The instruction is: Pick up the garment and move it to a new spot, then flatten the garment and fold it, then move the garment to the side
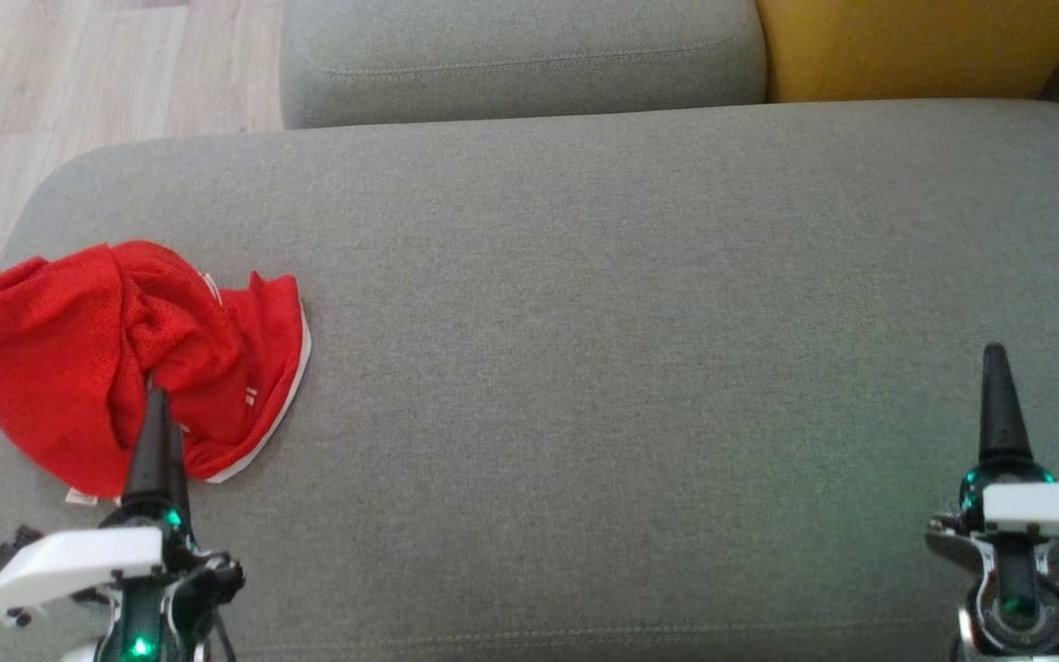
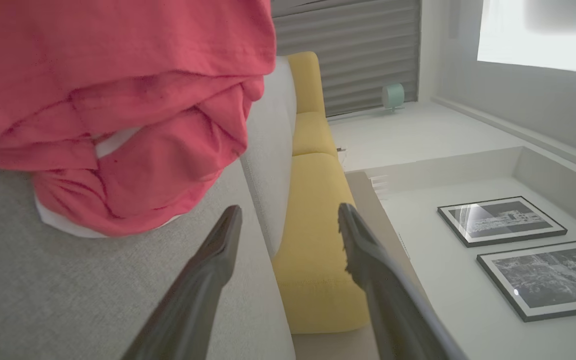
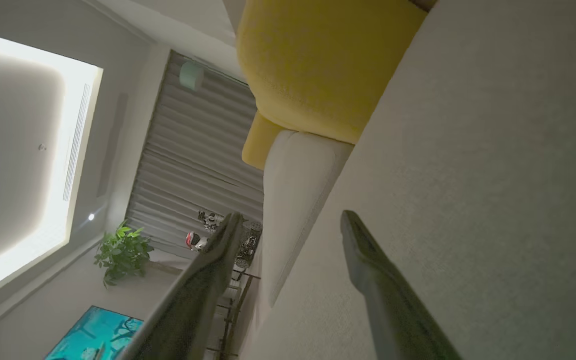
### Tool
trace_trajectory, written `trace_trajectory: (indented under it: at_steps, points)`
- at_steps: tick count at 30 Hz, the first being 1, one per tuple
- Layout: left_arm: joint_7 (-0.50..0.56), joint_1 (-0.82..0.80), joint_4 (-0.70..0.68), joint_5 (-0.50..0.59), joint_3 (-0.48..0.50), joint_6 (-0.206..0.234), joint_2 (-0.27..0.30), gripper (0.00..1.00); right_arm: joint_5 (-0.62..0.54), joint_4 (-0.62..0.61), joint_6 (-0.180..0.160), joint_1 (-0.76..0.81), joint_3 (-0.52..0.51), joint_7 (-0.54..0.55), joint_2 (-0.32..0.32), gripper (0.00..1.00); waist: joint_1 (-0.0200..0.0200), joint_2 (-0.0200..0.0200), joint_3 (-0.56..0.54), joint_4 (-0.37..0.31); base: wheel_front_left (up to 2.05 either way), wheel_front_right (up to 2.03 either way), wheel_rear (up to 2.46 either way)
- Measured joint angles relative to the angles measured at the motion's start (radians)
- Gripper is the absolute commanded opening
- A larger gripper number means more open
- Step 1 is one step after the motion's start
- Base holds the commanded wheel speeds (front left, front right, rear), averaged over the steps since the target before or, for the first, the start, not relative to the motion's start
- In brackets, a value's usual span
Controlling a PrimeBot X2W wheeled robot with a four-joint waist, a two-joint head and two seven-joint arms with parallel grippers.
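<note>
Hovering low at the near edge of the broad grey fabric sofa seat (image 1: 631,322), the left pincer (image 1: 155,405) had its two long dark fingers spread wide with nothing between them. Just beyond its tips lay the crumpled red mesh garment with a white hem (image 1: 70,359), heaped at the seat's left end close to the rounded corner. In the left wrist view the cloth sat off to one side of the fingers, and I could not tell whether a tip touched it. Well apart, at the right end of the same seat, the right pincer (image 1: 995,359) hung just as wide and empty over bare upholstery. Farther back, a grey back cushion (image 1: 520,55) butted against the seat, with a mustard-yellow cushion (image 1: 916,46) beside it on the right. Pale wood-plank floor (image 1: 79,83) showed past the left corner. On a white wall beyond the sofa, two black-framed monochrome pictures (image 2: 500,220) hung side by side.
</note>
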Motion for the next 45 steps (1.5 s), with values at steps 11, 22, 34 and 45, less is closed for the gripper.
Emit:
trace_trajectory:
  at_steps: [11,22,34,45]
  points:
    - [-0.034,-0.015,-0.070,0.136,-0.029,0.021,0.000,1.00,-0.270,-0.103,0.000,-0.034,0.046,-0.028,0.000,1.00,0.0000,0.0000,0.006,-0.002,0.00,0.00,0.00]
    - [-0.061,-0.026,-0.099,0.396,-0.105,0.021,0.001,1.00,-0.503,-0.133,0.000,-0.037,0.105,-0.058,-0.003,1.00,0.0000,0.0000,0.009,-0.016,0.00,0.00,0.00]
    - [-0.099,-0.031,-0.083,0.691,-0.196,0.021,0.004,1.00,-0.728,-0.107,0.000,-0.037,0.132,-0.090,-0.008,1.00,0.0000,0.0000,0.014,-0.030,0.00,0.00,0.00]
    - [-0.129,-0.042,-0.065,0.914,-0.261,0.070,0.020,1.00,-0.896,-0.085,0.000,-0.038,0.143,-0.125,-0.008,1.00,0.0000,0.0000,0.013,-0.038,0.00,0.00,0.00]
